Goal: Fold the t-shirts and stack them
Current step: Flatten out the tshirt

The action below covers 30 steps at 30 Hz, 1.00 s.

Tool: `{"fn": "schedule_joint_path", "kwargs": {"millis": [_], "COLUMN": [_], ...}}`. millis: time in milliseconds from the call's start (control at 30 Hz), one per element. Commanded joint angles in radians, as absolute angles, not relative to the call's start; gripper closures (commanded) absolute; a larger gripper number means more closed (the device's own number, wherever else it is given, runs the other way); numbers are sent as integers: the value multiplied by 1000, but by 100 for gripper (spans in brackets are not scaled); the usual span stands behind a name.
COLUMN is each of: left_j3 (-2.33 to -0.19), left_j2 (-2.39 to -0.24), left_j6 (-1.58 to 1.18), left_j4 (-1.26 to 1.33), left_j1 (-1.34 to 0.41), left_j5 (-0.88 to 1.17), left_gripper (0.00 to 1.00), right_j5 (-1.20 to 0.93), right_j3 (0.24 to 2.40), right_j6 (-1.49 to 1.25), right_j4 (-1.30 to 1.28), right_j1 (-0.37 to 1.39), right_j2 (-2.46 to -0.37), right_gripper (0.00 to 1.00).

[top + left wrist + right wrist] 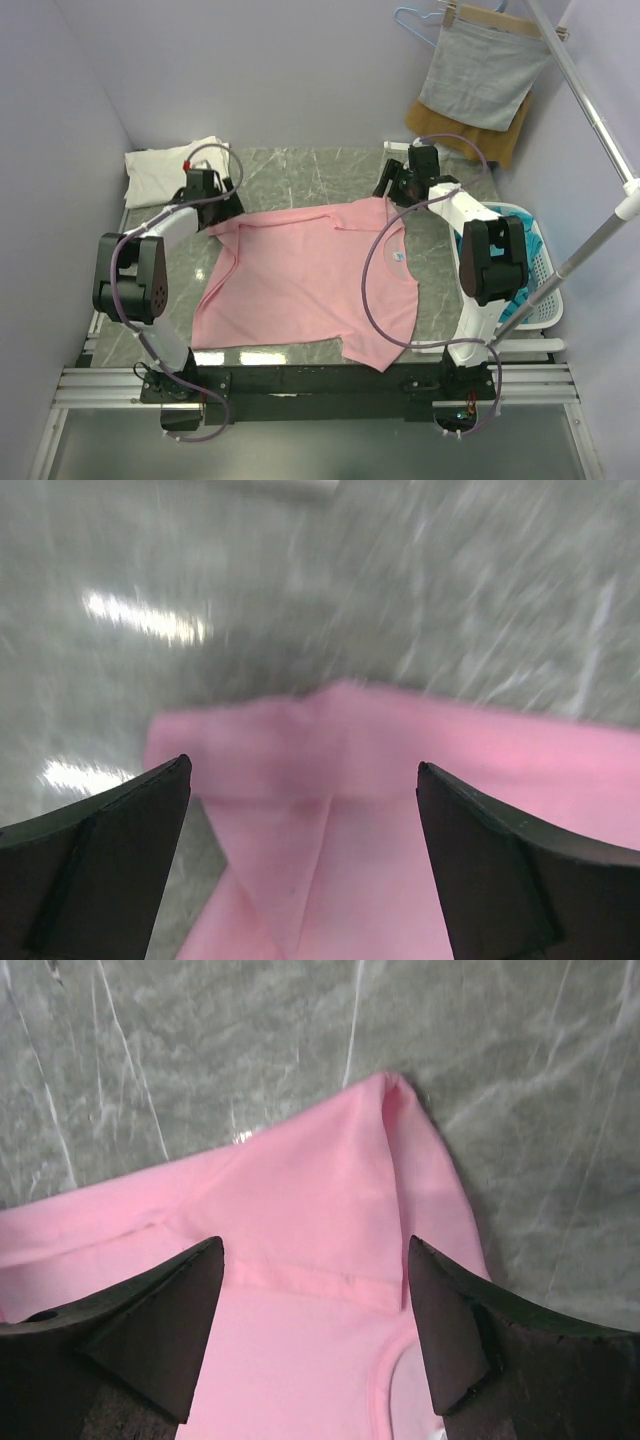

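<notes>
A pale pink t-shirt (300, 280) lies spread flat across the marble table (300, 170), its neck label (400, 258) toward the right. My left gripper (222, 205) hovers open over the shirt's far left corner; the left wrist view shows its fingers (303, 765) wide apart above a pink fold (400, 780), holding nothing. Over the far right corner beside the collar (385, 1380) my right gripper (393, 190) stands open too, its fingers (315, 1240) straddling pink cloth (300, 1200) without gripping it. At the back left rests a folded cream-white t-shirt (170, 165). Teal-blue t-shirts (515, 300) lie in a basket.
A white laundry basket (548, 268) stands at the table's right edge. A grey cloth (480, 75) on a hanger hangs at the back right over a mustard-brown cloth (512, 135). A metal rail (600, 120) slants down the right side. Pale walls close in the table.
</notes>
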<state>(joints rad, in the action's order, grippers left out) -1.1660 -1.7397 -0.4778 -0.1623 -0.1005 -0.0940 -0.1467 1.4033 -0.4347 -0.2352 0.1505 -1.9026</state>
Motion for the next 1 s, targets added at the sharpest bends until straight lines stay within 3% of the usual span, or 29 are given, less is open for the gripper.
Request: {"fn": "schedule_joint_path", "kwargs": {"millis": [0, 367, 800, 967], "left_j3": [-1036, -931, -874, -897], "left_j2": [-1723, -1707, -1752, -1798], "left_j6": [-552, -581, -657, -669], "left_j4": [-115, -29, 173, 198], "left_j1": [-81, -11, 98, 100], "left_j5": [9, 3, 166, 193], "left_gripper": [0, 0, 0, 5], "right_j5": [-176, -210, -210, -213], "right_j3": [1368, 1295, 1308, 1312], "right_j6": [-430, -413, -396, -396], "right_j4": [-262, -252, -262, -264], "right_j1": [150, 150, 150, 150], "right_j2": [-1809, -1784, -1805, -1815], "right_gripper": [20, 21, 22, 22]}}
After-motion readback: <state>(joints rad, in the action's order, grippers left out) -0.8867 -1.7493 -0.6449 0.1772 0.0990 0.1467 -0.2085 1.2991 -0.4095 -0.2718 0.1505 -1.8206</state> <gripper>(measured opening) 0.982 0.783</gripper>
